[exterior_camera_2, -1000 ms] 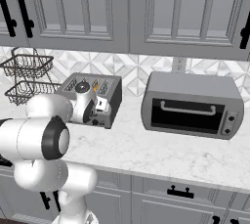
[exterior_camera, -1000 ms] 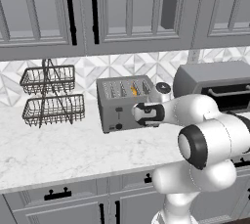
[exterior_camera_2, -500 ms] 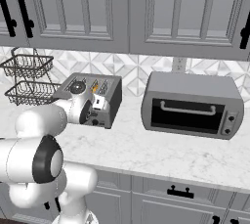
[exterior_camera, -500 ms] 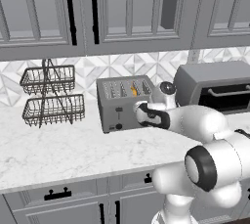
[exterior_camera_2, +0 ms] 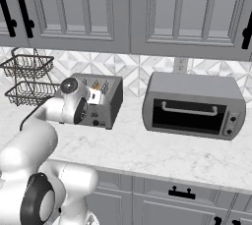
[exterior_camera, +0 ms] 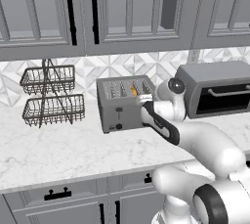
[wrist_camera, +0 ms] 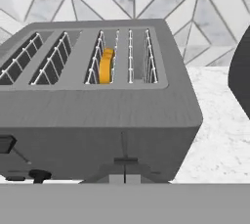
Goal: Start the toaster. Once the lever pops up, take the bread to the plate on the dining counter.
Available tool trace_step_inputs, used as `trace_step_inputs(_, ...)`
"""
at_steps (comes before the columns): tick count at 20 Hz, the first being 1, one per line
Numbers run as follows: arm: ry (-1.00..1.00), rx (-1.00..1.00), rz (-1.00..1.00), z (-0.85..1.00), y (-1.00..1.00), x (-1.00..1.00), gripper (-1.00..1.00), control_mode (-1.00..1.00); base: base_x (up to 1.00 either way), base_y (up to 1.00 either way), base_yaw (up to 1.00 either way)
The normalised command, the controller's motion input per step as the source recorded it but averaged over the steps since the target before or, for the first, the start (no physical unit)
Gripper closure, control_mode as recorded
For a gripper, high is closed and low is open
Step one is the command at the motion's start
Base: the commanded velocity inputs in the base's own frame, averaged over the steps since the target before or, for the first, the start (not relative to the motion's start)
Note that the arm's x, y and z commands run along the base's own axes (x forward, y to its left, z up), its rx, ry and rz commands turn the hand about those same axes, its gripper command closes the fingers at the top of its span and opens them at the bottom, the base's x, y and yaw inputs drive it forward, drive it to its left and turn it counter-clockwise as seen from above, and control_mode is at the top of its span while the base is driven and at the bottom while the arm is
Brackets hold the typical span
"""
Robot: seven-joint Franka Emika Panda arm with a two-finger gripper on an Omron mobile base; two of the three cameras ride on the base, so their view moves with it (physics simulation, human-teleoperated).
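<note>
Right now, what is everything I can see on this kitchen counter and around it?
toaster: one, grey metal, four slots, middle of the worktop.
bread: one slice, golden, standing in the third slot from the left.
toaster oven: one, grey with dark glass door, right of the toaster.
wire basket rack: one, dark, two tiers, left of the toaster.
worktop: white marble.
cabinets: grey, black handles, above and below.
gripper: one, shut, at the toaster's front right.

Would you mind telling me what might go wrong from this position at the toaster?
The shut gripper sits right at the toaster front by a lever; pushing off-centre might slip past it or shove the toaster back. The bread sits deep in a narrow slot, awkward to grasp later.
</note>
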Motion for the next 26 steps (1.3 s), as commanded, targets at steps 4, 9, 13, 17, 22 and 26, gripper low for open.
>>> trace_step_inputs(4, -0.08, 0.00, 0.00, 0.61, 0.00, -0.14, 1.00, -1.00, 0.00, 0.00, 0.00)
trace_step_inputs(9, -0.07, 0.00, 0.00, 0.66, 0.13, -0.07, 1.00, -1.00, 0.00, 0.00, 0.00)
trace_step_inputs(13, -0.02, -0.03, 0.00, 0.23, 0.14, 0.00, -1.00, -1.00, 0.00, 0.00, 0.00)
trace_step_inputs(17, 0.00, -0.04, 0.00, 0.12, 0.11, 0.00, -1.00, -1.00, 0.00, 0.00, 0.00)
trace_step_inputs(22, 0.00, 0.00, 0.00, 0.02, 0.00, 0.00, -1.00, -1.00, 0.00, 0.00, 0.00)
trace_step_inputs(26, 0.00, 0.00, 0.00, 0.00, 0.00, 0.00, -1.00, -1.00, 0.00, 0.00, 0.00)
